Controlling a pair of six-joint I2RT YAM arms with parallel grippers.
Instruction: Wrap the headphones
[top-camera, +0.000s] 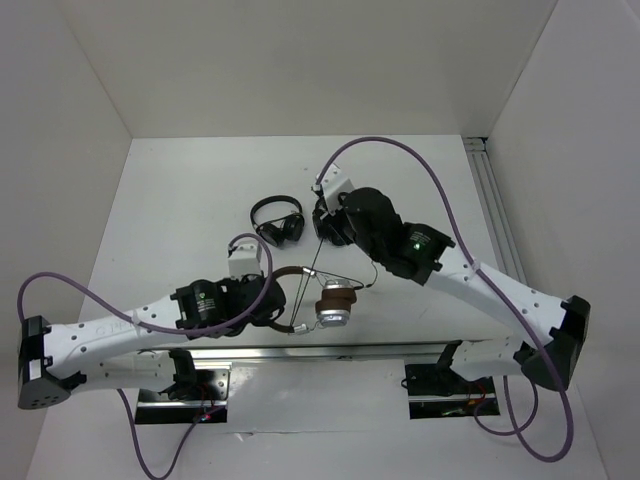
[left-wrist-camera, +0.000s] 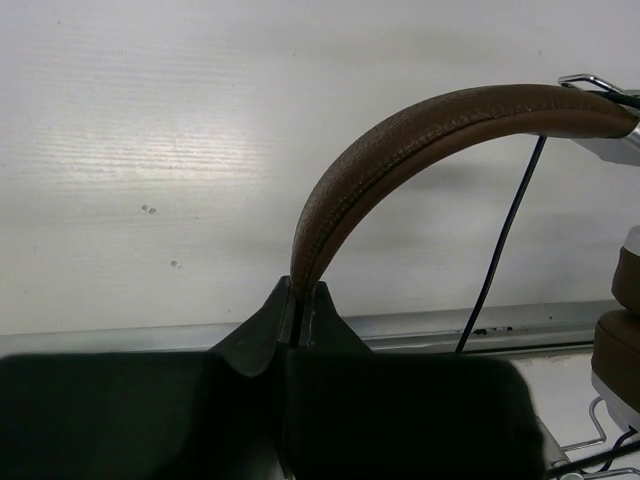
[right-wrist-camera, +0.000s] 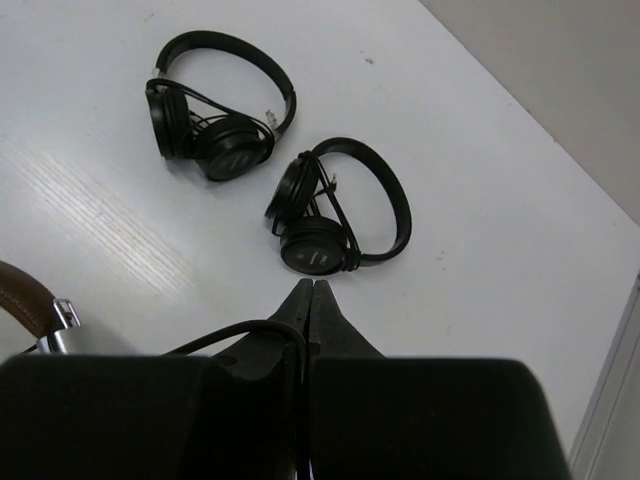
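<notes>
Mid-wrap I reckon: left gripper (left-wrist-camera: 298, 300) clamps the headphones (top-camera: 333, 303) by the brown headband (left-wrist-camera: 400, 150), right gripper (right-wrist-camera: 312, 300) pinches the black cable (left-wrist-camera: 500, 250) taut — next job's winding it round them.

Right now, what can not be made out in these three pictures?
- Top view: the right arm largely covers one small all-black headphone set.
- Left wrist view: the right edge cuts off the earcups of the brown-banded, silver-cupped headphones.
- Right wrist view: the right tool hides where the thin black cable runs.
</notes>
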